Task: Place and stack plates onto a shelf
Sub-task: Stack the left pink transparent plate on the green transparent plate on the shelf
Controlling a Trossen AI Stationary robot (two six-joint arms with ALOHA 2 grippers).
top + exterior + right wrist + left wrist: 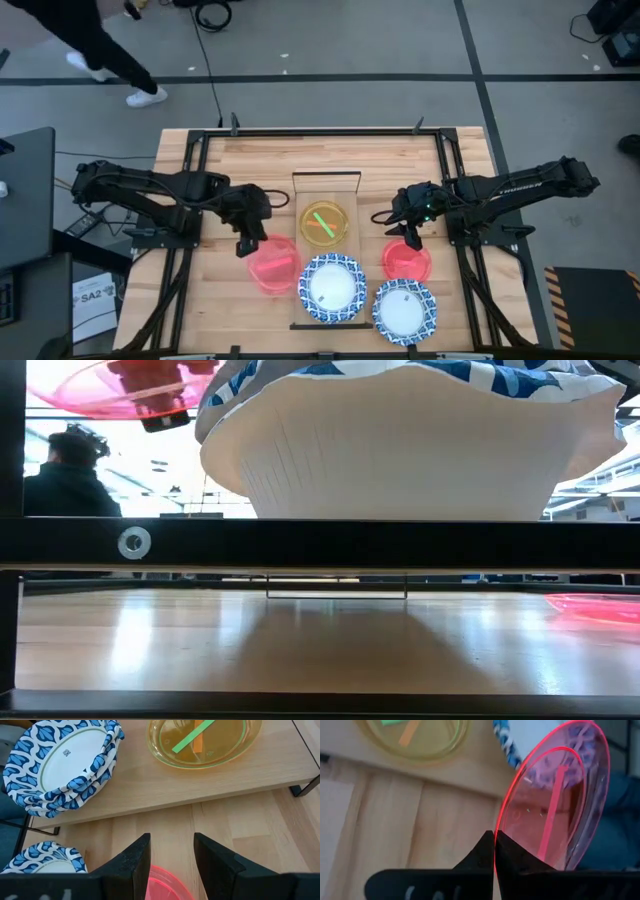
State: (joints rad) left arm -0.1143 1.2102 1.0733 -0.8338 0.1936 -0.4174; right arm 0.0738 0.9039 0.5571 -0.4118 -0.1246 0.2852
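— light wood planks make up the table (220,300), framed by black metal tubing, with grey floor around it and a person's legs (110,60) walking past the far edge. what sits in the middle?

— the shelf (326,190), a narrow pale board running from the far side toward the near edge. on it rests a glossy, see-through yellow-green plate (324,223) with a green and an orange strip across it, and nearer the edge a stack of white plates with blue leaf-patterned, wavy rims (332,287).

— and the left gripper (246,243)?

— its fingers are pinched together on the rim of a translucent red-pink plate (274,266), just left of the shelf. in the left wrist view that plate (555,800) stands tilted on edge, thin and shiny, with the two dark fingertips (482,852) meeting at its rim.

— the right side?

— the right gripper (411,238) hangs over the far rim of a second red-pink plate (407,261), lying flat on the table right of the shelf. its jaws stand apart, nothing between them; the wrist view shows bare wood in the gap and the pink rim (167,885) just below.

— anything else nearby?

— one more blue-rimmed plate (404,311) lies on the table at the near edge, beside the shelf. in the low view a black rail (320,545) and the ribbed white underside of a plate (400,440) block most of the room behind.
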